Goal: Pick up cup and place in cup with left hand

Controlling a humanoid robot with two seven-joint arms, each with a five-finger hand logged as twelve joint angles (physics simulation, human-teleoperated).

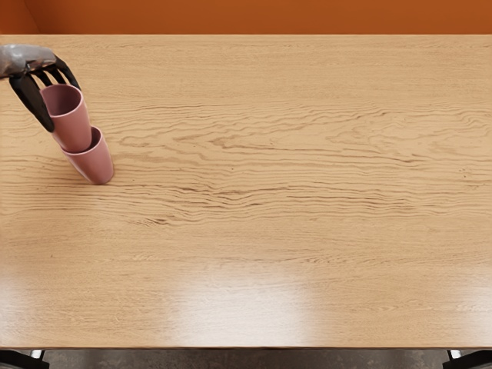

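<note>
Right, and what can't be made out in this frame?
In the head view:
Upper cup: base hidden by the lower cup, seating depth unclear.
Lower cup: floor hidden by the upper cup.
Left hand: everything beyond the wrist is cut off by the left edge.
Right hand: outside the picture.

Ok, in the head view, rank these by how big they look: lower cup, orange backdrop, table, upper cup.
1. Table
2. Orange backdrop
3. Upper cup and lower cup, unranked: the upper one partly covers the lower and may be nearer the camera.
</note>
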